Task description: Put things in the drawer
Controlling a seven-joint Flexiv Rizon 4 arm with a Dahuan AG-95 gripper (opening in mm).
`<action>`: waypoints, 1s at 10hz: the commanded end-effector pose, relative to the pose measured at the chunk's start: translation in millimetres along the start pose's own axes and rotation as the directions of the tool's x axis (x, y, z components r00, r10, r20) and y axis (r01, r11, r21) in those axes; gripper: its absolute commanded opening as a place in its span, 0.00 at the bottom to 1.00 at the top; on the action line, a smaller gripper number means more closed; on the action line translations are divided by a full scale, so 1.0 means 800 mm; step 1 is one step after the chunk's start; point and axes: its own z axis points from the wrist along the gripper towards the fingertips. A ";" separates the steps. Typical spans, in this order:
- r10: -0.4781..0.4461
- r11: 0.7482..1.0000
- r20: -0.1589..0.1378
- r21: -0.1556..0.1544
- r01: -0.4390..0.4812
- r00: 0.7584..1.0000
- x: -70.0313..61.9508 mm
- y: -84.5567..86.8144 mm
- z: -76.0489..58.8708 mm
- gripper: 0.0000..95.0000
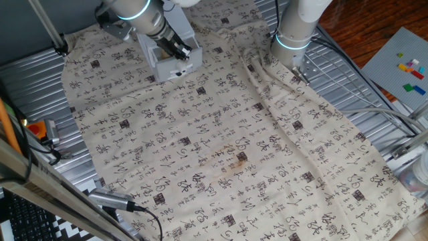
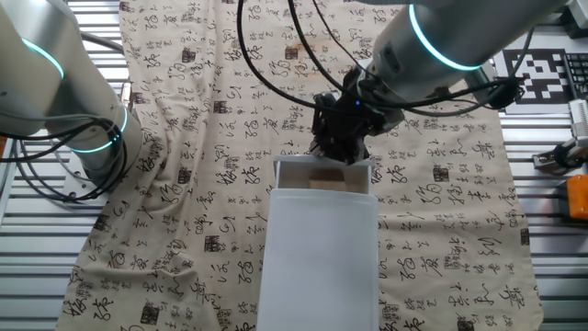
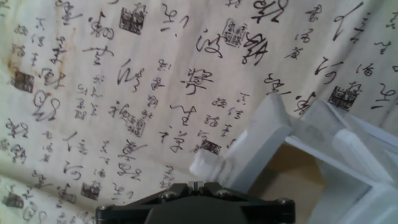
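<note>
The white drawer (image 2: 317, 257) stands on the printed cloth with its tray (image 2: 287, 175) slid partly out. The tan wooden cube (image 2: 326, 185) lies in the tray, near its front wall. My gripper (image 2: 338, 149) hangs over the tray's front edge, fingers together and holding nothing. In the hand view the round white knob (image 3: 205, 165) sits just beyond my fingertips (image 3: 196, 185), and the tray's front wall (image 3: 267, 140) runs up to the right. In one fixed view my gripper (image 1: 175, 45) is above the drawer (image 1: 166, 65) at the far end.
A second robot arm (image 1: 297, 27) stands at the cloth's edge, also in the other fixed view (image 2: 64, 83). An orange-brown stain (image 1: 237, 161) marks the cloth. A grey baseplate with bricks (image 1: 404, 63) lies off the cloth. Cables (image 1: 120, 201) lie near the front.
</note>
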 end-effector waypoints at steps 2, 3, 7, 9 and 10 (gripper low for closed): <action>-0.033 0.999 -0.008 0.012 0.033 0.999 0.010 -0.011 0.002 0.00; -0.039 0.999 -0.012 0.018 0.039 0.999 0.013 -0.014 0.002 0.00; -0.067 0.997 -0.026 0.039 0.068 0.997 0.024 -0.026 0.005 0.00; -0.084 0.995 -0.036 0.051 0.085 0.996 0.032 -0.033 0.007 0.00; -0.089 0.995 -0.037 0.053 0.091 0.995 0.035 -0.036 0.007 0.00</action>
